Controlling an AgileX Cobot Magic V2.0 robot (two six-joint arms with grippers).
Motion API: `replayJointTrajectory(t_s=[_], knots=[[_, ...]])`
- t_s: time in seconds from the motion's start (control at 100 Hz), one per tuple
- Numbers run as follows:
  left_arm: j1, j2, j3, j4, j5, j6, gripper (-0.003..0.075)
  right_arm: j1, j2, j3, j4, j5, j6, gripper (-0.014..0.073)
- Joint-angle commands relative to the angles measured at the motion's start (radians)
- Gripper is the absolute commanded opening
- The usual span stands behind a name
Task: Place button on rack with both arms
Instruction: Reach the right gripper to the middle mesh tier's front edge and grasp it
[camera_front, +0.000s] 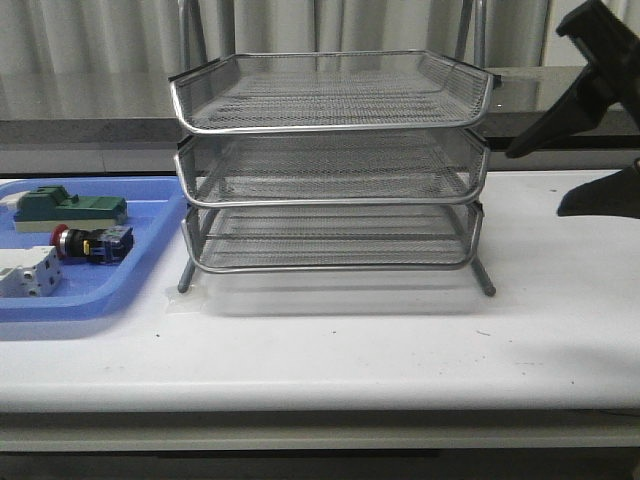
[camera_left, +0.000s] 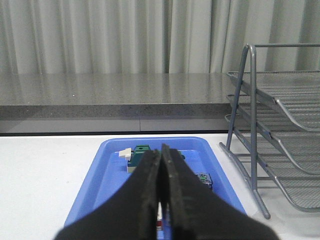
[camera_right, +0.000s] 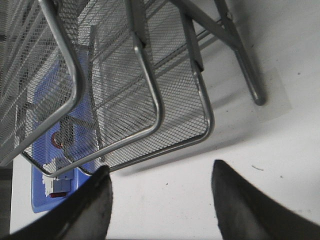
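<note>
The button (camera_front: 90, 243) lies on its side in the blue tray (camera_front: 150, 215) at the left, red cap pointing left. The silver three-tier wire rack (camera_front: 330, 160) stands mid-table, its tiers holding nothing I can see. My left gripper (camera_left: 161, 151) is shut and empty, hovering over the tray; it hides most of the button, only the blue-green rear block (camera_left: 204, 180) shows. It is out of the front view. My right gripper (camera_front: 535, 182) is open and empty, raised to the right of the rack. In the right wrist view it (camera_right: 160, 170) is over bare table beside the rack (camera_right: 150, 100).
A green-topped block (camera_front: 70, 207) and a white block (camera_front: 28, 272) share the blue tray. The green block also shows in the left wrist view (camera_left: 140, 152). A grey ledge and curtains run behind the table. The rack's legs (camera_front: 485, 280) stand on the white tabletop.
</note>
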Motion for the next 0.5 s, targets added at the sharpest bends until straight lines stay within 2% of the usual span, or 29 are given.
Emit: replayJointTrajectory(t_s=[0.0,0.21,0.49], knots=[[-0.010,-0.031,0.033,-0.005,-0.076,-0.010,-0.0020,-0.003,0.032,-0.038,0.161,0.106,-0.140,0.0444],[-0.010,-0.031,0.033,-0.005,-0.076,-0.010,-0.0020,-0.003,0.147,-0.111,0.160,0.191,-0.155,0.0444],[-0.010,-0.031,0.033,-0.005,-0.076,-0.010,-0.0020,-0.003,0.249,-0.210,0.160,0.213,-0.157,0.0444]])
